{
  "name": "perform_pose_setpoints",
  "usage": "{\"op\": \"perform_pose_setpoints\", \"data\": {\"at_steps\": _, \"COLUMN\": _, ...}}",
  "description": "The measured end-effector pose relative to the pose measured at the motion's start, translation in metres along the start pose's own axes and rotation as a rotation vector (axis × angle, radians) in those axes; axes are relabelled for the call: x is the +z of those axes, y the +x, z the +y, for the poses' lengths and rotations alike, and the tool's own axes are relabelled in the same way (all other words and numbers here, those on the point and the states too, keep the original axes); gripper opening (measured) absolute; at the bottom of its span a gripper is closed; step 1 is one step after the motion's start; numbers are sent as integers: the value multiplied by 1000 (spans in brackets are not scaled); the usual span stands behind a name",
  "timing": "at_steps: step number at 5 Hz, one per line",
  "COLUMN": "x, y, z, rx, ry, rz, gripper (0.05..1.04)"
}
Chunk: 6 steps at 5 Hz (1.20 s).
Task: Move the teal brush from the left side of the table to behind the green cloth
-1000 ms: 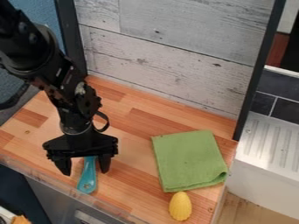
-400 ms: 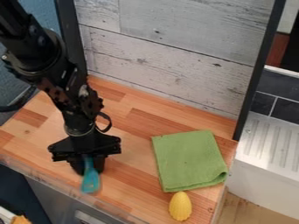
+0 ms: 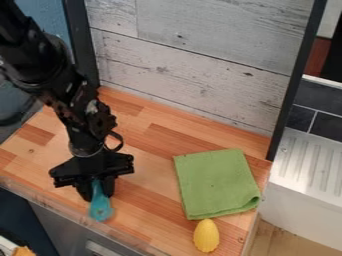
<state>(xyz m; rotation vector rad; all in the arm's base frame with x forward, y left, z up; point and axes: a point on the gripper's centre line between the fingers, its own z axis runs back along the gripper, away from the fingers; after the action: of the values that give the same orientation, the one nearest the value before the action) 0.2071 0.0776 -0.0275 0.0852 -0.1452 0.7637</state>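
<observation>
Lengthwise, the teal utensil [image 3: 101, 208] points from the pincer [image 3: 96, 192] toward the near edge [image 3: 105, 229].

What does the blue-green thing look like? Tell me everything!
The blue-green thing looks like smooth plastic. Its narrow part sits between the fingers of the black tool, which seem to pinch it, and it widens to a rounded end. That end points toward the front edge of the wooden counter. Its other end is hidden, so I can't name it.
</observation>
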Motion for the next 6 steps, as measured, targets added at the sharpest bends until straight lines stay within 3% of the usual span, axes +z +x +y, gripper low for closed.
{"op": "perform_pose_setpoints", "data": {"at_steps": 1, "x": 14, "y": 2, "z": 1, "rx": 76, "ry": 19, "rz": -16, "gripper": 332}}
{"op": "perform_pose_setpoints", "data": {"at_steps": 2, "x": 30, "y": 7, "z": -10, "rx": 162, "ry": -12, "rz": -21, "gripper": 332}}
{"op": "perform_pose_setpoints", "data": {"at_steps": 4, "x": 57, "y": 27, "z": -49, "rx": 475, "ry": -91, "rz": -9, "gripper": 332}}
{"op": "perform_pose_setpoints", "data": {"at_steps": 6, "x": 51, "y": 54, "z": -100, "rx": 594, "ry": -87, "rz": -24, "gripper": 332}}
